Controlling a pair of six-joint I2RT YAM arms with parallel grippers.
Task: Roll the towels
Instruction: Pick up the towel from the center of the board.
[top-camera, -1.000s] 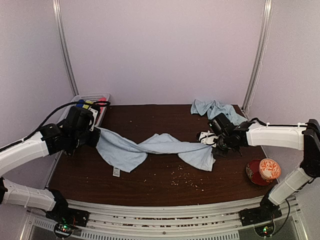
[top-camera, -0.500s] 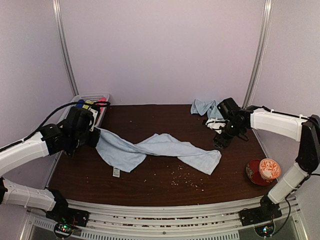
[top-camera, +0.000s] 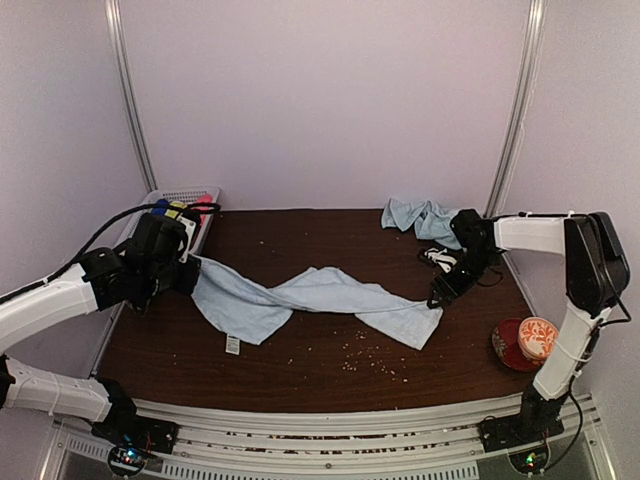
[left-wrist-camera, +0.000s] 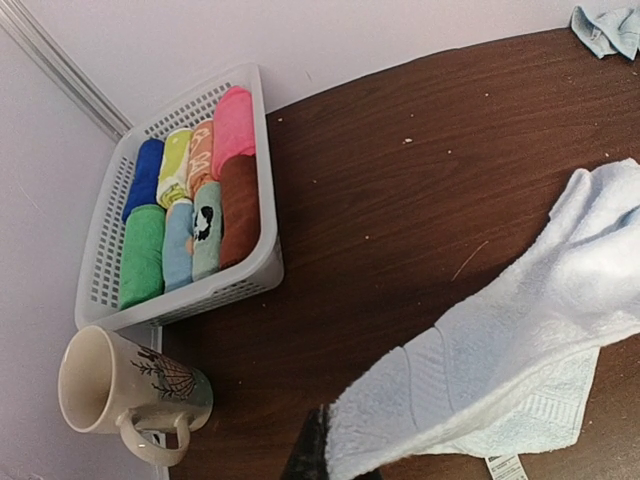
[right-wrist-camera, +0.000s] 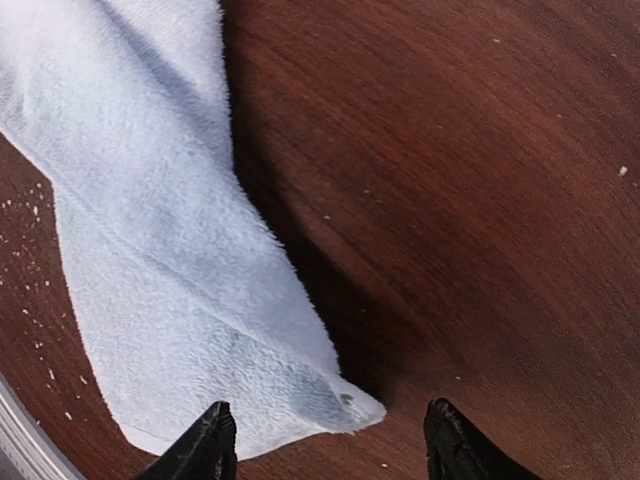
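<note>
Towel (top-camera: 330, 290) across the table (top-camera: 300, 240) (one end between left jaws)

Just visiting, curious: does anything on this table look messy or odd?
Yes. The long towel is twisted mid-length, one end pinched by the left gripper. A second towel lies crumpled at the far edge, and crumbs speckle the table near the front.

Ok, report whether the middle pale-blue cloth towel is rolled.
Unrolled: the pale-blue cloth towel lies stretched out, twisted mid-length, one end in the left gripper.
</note>
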